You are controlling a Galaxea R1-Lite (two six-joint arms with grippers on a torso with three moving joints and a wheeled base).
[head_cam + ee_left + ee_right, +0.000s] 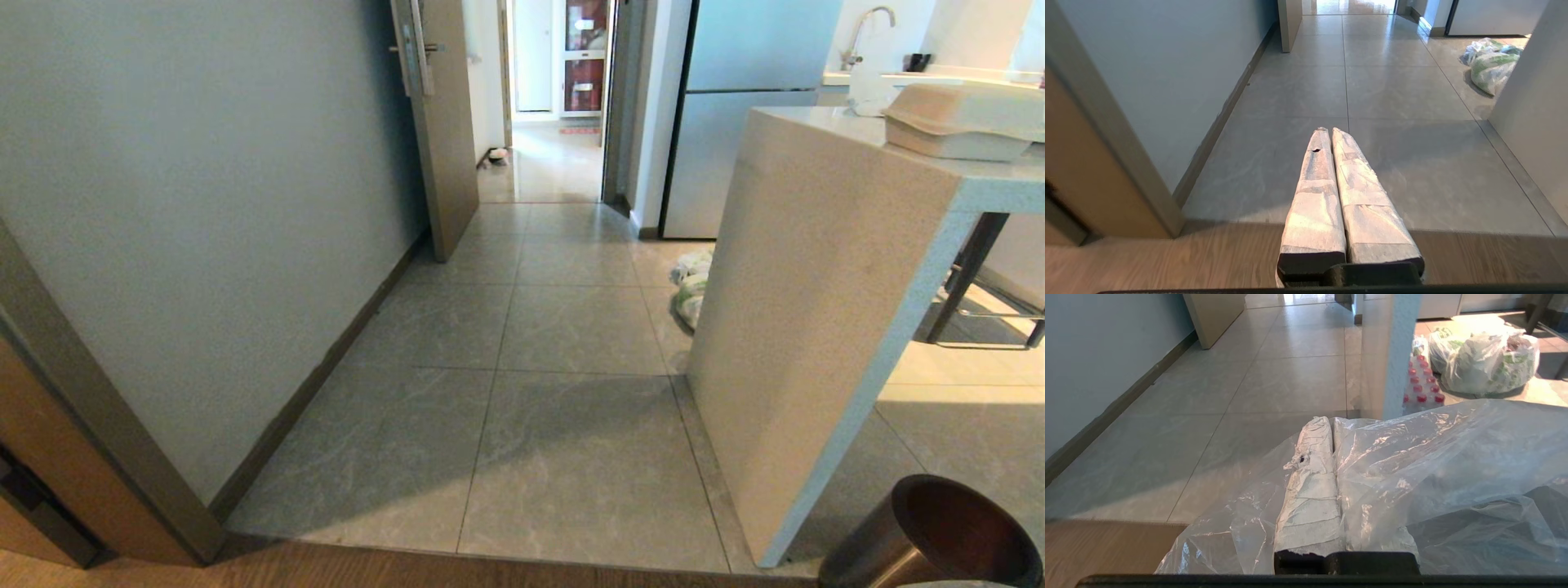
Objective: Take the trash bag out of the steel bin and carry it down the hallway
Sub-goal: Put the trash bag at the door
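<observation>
The thin clear trash bag (1433, 457) is draped over my right gripper (1331, 422), whose taped fingers are shut on a fold of it well above the floor. The film covers one finger and spreads out to the side. The steel bin (931, 531) stands at the lower right of the head view beside the counter, with no bag showing inside it. My left gripper (1328, 130) is shut and empty, pointing forward and down over the grey tiles. The hallway (555, 163) with beige tiles lies far ahead through the open doorway. Neither gripper appears in the head view.
A stone counter panel (784, 327) stands on the right, with white green-printed bags (692, 290) and a pack of red-capped bottles (1423, 386) beside it. A grey wall (204, 204) runs along the left. An open door (441, 122) and a fridge (735, 122) flank the doorway.
</observation>
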